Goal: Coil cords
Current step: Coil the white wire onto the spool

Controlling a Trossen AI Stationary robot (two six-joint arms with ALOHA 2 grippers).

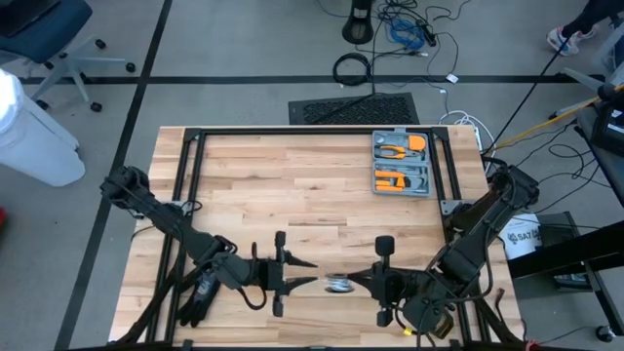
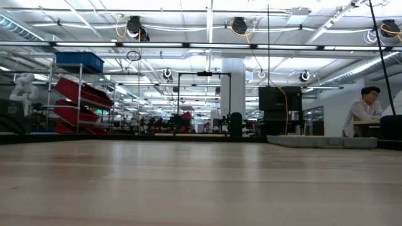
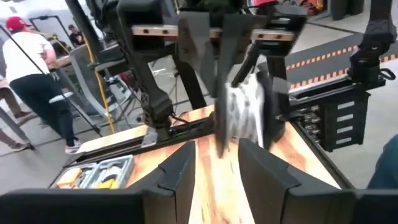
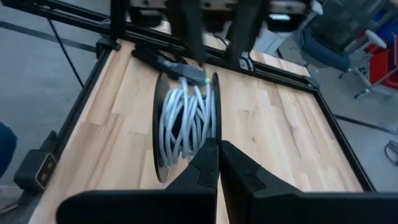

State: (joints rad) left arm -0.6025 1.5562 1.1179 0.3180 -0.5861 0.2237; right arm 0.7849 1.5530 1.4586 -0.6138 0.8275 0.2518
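The cord is wound into a small round bundle (image 1: 338, 285) of white turns between two dark discs. It hangs between my two grippers near the table's front edge. My right gripper (image 4: 217, 155) is shut on it from the right. My left gripper (image 3: 217, 168) faces it from the left and is open. Its fingers stand just short of the bundle (image 3: 245, 115). Dark gloves lie on the table at the left, beyond the bundle. Neither gripper shows in the low view. My right gripper pinches the bundle at its near rim (image 4: 213, 138), where one dark disc meets the white turns, between its two fingertips. The fingers come from the table's right, slanting down. The bundle stands on edge beyond the fingertips, lifted clear of the wood.
A grey tray of orange-handled tools (image 1: 402, 164) lies at the table's far right. A black frame rail (image 1: 195, 136) runs round the tabletop. Bare wood stretches between the tray and the grippers. A white bucket (image 1: 522, 239) stands off the right edge. People (image 3: 28, 68) are in the room beyond.
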